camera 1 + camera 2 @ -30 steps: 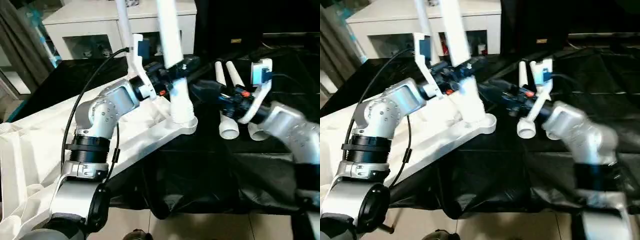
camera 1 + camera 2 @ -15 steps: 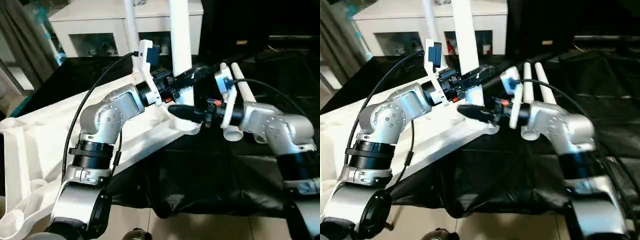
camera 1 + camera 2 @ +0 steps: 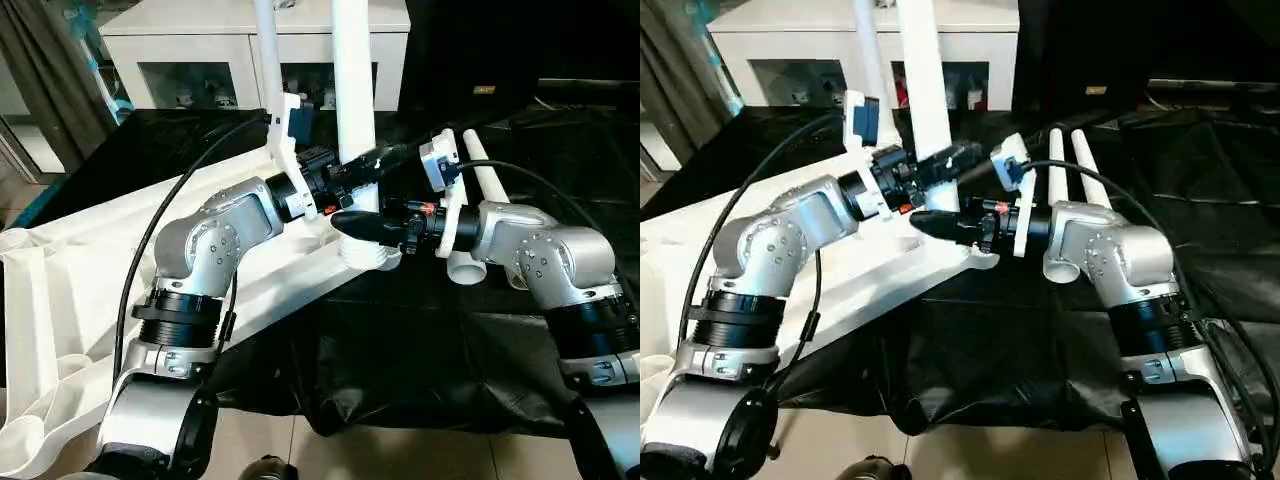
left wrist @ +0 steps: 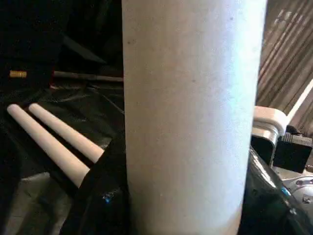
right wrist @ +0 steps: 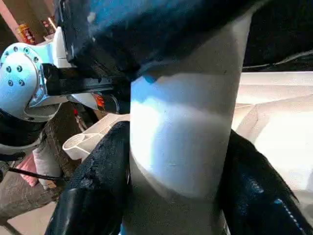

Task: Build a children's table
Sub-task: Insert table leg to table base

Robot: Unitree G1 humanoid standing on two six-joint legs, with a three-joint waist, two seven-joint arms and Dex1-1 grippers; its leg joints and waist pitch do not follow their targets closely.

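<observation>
Now, your upright leg stood in the corner socket of the tabletop, which lay underside up over the black cloth. Your left gripper pinched the leg above the socket; your right gripper had its fingers clasped around it just lower. Two spare legs lay beside your right arm, and a white cabinet stood behind.

Soft, even indoor light fills the head views, which are sharp with little blur. The black sheet carries pale sheen along its folds, and the silver forearm shows bright highlights. In the right wrist view, a hard-edged shadow crosses the white leg. Both wrist views look slightly soft up close.
</observation>
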